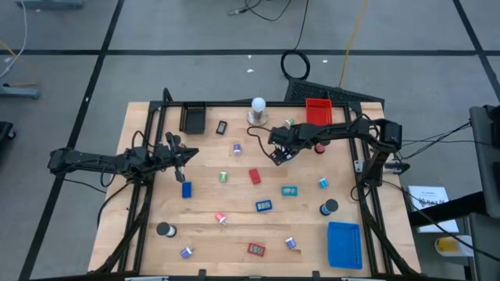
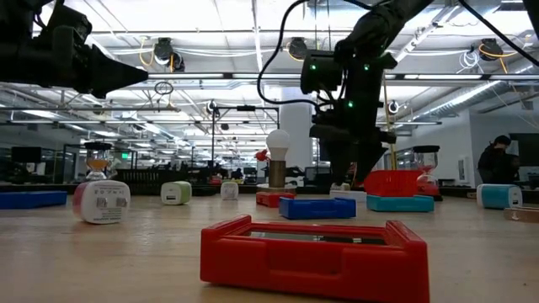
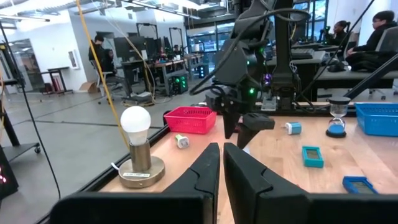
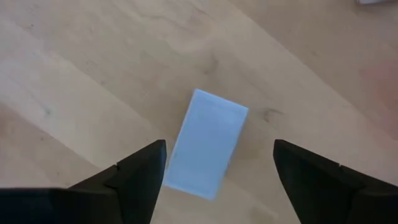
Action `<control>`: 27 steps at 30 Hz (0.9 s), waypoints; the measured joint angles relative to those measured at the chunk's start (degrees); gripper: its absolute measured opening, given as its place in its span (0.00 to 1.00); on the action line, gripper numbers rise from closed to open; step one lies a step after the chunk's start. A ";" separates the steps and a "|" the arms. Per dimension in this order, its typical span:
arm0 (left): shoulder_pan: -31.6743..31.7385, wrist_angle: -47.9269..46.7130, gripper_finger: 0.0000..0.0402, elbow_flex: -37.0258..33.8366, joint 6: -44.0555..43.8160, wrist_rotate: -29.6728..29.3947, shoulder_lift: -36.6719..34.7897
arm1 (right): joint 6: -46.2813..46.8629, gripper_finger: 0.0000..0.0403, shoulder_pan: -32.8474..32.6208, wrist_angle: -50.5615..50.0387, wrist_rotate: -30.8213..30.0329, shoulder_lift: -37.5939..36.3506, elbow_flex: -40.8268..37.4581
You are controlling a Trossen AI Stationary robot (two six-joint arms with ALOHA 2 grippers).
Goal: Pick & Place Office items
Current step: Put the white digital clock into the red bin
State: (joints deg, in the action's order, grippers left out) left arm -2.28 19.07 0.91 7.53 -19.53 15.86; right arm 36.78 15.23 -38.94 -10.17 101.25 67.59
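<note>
Office items lie scattered flat on the wooden table [image 1: 234, 226]: a red block [image 1: 255, 176], a blue piece [image 1: 264, 206], a teal piece [image 1: 290, 190], a blue block [image 1: 186, 189] and others. My right gripper [image 4: 219, 149] points steeply down and is open just above a white block [image 4: 205, 152] that lies flat on the wood. One finger stands on either side of the block without touching it. The same gripper [image 1: 279, 154] is left of the red tray in the high view. My left gripper [image 3: 221, 152] is shut on nothing and held level above the table's left part [image 1: 186, 156].
A white bulb on a round base [image 1: 257, 109] stands at the far edge, close to my right arm. The red tray [image 1: 318, 111] is beside it, a black tray [image 1: 193, 118] at the far left and a blue tray [image 1: 344, 243] at the near right. Bare wood surrounds the white block.
</note>
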 joint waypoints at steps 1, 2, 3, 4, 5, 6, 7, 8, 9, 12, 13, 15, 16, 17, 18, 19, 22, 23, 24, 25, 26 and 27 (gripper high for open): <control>0.02 0.00 0.08 0.00 0.35 0.00 0.00 | -0.12 0.72 0.16 0.42 0.00 0.00 -0.43; 0.02 0.02 0.08 0.00 0.75 -0.02 0.00 | -0.29 0.71 0.43 0.55 -0.02 0.00 -0.62; 0.02 0.02 0.08 0.00 0.99 -0.02 0.00 | -0.44 0.71 0.59 0.57 0.00 0.00 -0.70; 0.02 0.02 0.08 0.00 1.00 -0.02 0.00 | -0.46 0.71 0.78 0.70 0.19 0.00 -0.77; 0.02 0.02 0.08 0.00 1.02 -0.02 0.00 | -0.53 0.70 0.89 1.02 0.98 0.00 -0.78; 0.02 0.02 0.08 0.00 1.02 -0.02 0.00 | -0.57 0.69 0.91 1.59 1.42 0.00 -0.81; 0.02 0.02 0.08 0.00 1.03 -0.02 0.00 | -0.59 0.69 0.87 2.53 1.46 0.02 -0.81; 0.02 0.02 0.08 0.00 1.17 -0.02 0.00 | -0.63 0.68 0.81 3.34 1.46 0.02 -0.81; 0.02 0.02 0.08 0.00 1.38 -0.02 0.00 | -0.70 0.68 0.73 3.95 1.44 0.02 -0.79; 0.02 0.04 0.08 0.00 1.69 -0.04 0.00 | -0.53 0.65 0.76 4.25 1.42 0.02 -0.79; 0.02 0.05 0.08 0.00 1.78 -0.04 0.00 | -0.53 0.64 0.88 4.04 1.44 0.02 -0.79; 0.02 0.07 0.08 0.00 2.15 -0.04 0.00 | -0.42 0.62 0.96 4.55 1.44 0.00 -1.36; 0.02 0.06 0.08 0.00 2.47 -0.06 0.00 | -0.40 0.61 0.98 5.30 1.58 0.00 -1.91; 0.02 0.07 0.08 0.00 2.56 -0.07 0.00 | -0.40 0.60 0.96 6.34 2.22 0.00 -2.72; 0.02 0.07 0.08 0.00 2.69 -0.07 0.00 | -0.33 0.60 1.08 7.43 2.98 0.00 -3.65; 0.02 0.13 0.08 0.00 2.71 -0.07 0.00 | -0.06 0.60 1.19 8.36 3.29 0.00 -4.45; 0.02 0.70 0.08 0.00 2.75 -0.07 0.00 | 0.03 0.60 1.59 9.18 4.45 0.02 -6.13; 0.02 0.79 0.08 0.00 2.75 -0.07 -0.02 | 0.02 0.59 1.63 9.31 4.33 0.02 -6.52; 0.02 0.76 0.08 0.00 2.75 -0.08 -0.01 | 0.01 0.59 1.63 9.96 4.31 -0.01 -6.94; 0.02 0.71 0.08 0.00 2.69 -0.07 0.00 | -0.22 0.58 1.63 10.73 4.20 -0.08 -7.43; 0.02 0.68 0.08 0.00 2.44 -0.07 -0.02 | -0.41 0.56 1.62 11.26 3.95 -0.12 -7.76; 0.02 0.65 0.08 0.00 2.37 -0.09 -0.02 | -0.55 0.54 1.59 11.44 3.82 -0.13 -7.92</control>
State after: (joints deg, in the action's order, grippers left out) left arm -2.26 19.72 0.91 9.91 -19.62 15.84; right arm 36.23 16.82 -27.50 -6.36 101.12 59.68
